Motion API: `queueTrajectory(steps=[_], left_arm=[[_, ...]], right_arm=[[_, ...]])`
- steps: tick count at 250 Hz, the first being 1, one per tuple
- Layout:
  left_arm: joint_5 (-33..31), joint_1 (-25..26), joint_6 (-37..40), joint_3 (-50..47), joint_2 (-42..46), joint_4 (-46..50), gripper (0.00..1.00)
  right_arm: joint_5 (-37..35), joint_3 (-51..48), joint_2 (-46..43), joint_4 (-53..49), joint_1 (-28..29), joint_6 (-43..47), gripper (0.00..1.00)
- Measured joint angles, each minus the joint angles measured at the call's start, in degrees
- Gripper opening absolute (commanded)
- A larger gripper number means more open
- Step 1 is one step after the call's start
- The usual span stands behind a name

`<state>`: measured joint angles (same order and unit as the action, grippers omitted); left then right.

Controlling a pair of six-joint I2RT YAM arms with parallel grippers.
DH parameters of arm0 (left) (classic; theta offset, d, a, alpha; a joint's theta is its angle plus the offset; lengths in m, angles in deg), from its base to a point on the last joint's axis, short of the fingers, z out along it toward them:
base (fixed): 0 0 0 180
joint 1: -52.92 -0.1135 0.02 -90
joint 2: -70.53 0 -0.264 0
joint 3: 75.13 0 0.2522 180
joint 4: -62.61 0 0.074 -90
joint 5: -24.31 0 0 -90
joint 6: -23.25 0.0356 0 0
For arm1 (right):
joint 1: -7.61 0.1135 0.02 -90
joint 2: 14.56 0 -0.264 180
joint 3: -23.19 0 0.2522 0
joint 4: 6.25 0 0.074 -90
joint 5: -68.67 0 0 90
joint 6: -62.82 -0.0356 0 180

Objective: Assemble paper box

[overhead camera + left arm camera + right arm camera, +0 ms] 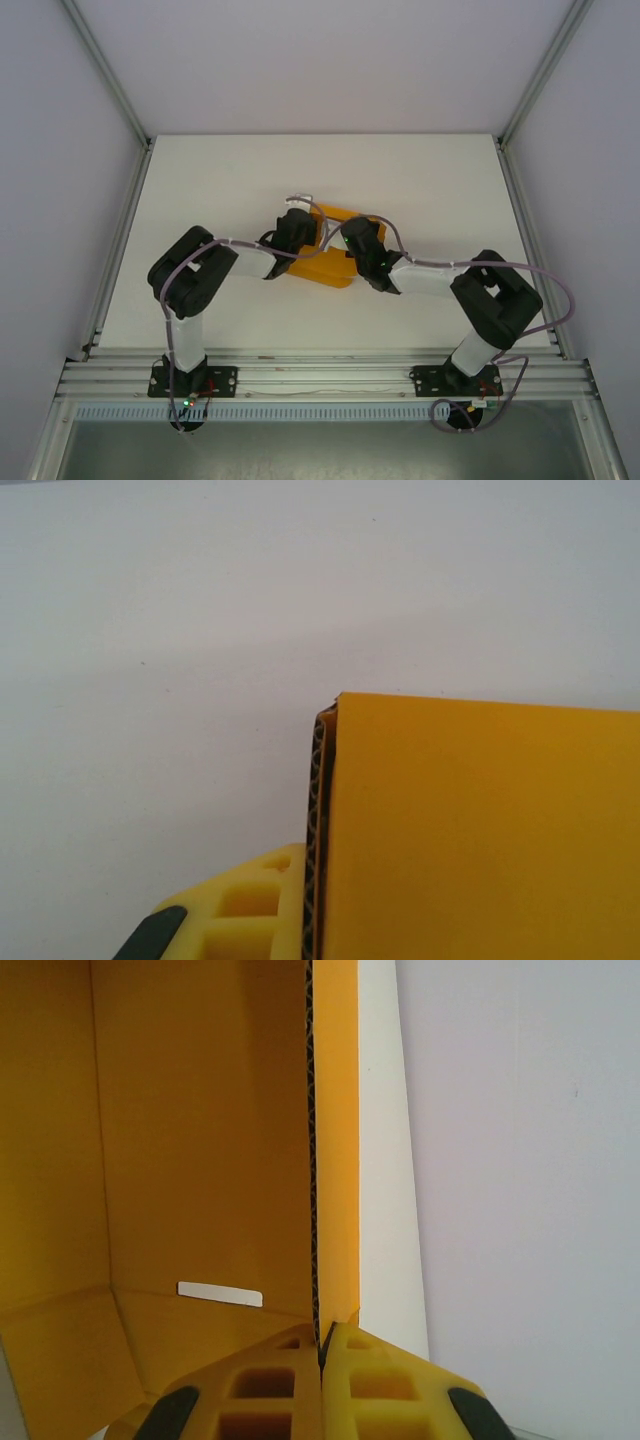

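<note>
The paper box (330,268) is orange-yellow corrugated card, partly folded up, lying mid-table between both grippers. My left gripper (296,228) holds its left side. In the left wrist view one yellow finger (250,905) presses against a standing wall's corrugated edge (315,820), and the orange panel (480,830) hides the other finger. My right gripper (358,240) is at the box's right side. In the right wrist view its gripper (321,1342) is shut on a thin upright wall (335,1140), with the box's inside (190,1130) and a white slot (220,1293) to the left.
The white table (200,180) spreads round the box on every side. Metal rails (320,375) run along the near edge by the arm bases. Pale enclosure walls (60,150) and slanted frame posts (105,70) bound the sides.
</note>
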<state>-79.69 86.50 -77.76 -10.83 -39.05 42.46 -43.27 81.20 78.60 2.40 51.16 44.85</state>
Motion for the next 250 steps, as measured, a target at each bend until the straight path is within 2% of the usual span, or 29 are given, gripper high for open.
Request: queueTrajectory(steps=[26, 38, 63, 91, 128, 158, 163, 176, 201, 220, 234, 250], left_arm=[[-1.9, 0.6, -1.8, 0.0, -0.3, -0.2, 0.00], [-1.9, 0.6, -2.2, 0.0, -0.3, -0.2, 0.17], [-1.4, 0.2, -2.8, -0.8, -0.3, -0.4, 0.32], [0.2, -0.4, -2.7, -2.3, -0.3, 0.2, 0.38], [1.9, -1.1, -2.3, -2.4, -0.3, 1.1, 0.27], [2.7, -1.0, -2.4, -2.2, -0.3, 1.3, 0.25], [2.7, -1.1, -2.4, -2.2, -0.3, 1.3, 0.21], [2.9, -1.1, -2.6, -1.9, -0.3, 1.5, 0.01], [3.1, -1.0, -1.2, -1.6, -0.3, 2.0, 0.00], [3.1, -1.0, -0.6, -1.5, -0.3, 2.1, 0.00], [3.1, -1.0, -0.3, -1.5, -0.3, 2.1, 0.00], [3.1, -1.0, 0.2, -1.6, -0.2, 2.1, 0.00]], right_arm=[[0.2, 0.0, 0.0, 0.2, 0.0, -0.5, 0.00], [0.3, 0.0, 0.0, 0.3, 0.0, -0.7, 0.00], [0.3, 0.0, 0.0, 0.2, 0.0, -0.9, 0.00], [0.5, 0.0, 0.0, 0.2, 0.2, -0.9, 0.00], [0.5, 0.0, 0.0, 0.0, 0.1, -1.2, 0.00], [0.6, 0.0, 0.0, -0.1, 0.1, -1.5, 0.00], [0.6, 0.0, 0.0, -0.1, 0.1, -1.5, 0.00], [0.6, 0.0, 0.0, -0.2, 0.1, -1.6, 0.00], [1.0, 0.0, 0.0, -0.2, 0.1, -2.1, 0.00], [0.9, 0.3, -0.1, -0.6, 0.1, -3.2, 0.15], [1.4, 0.7, -0.3, -1.9, -0.2, -4.7, 0.23], [2.1, 0.6, -1.0, -3.8, -0.6, -6.2, 0.39]])
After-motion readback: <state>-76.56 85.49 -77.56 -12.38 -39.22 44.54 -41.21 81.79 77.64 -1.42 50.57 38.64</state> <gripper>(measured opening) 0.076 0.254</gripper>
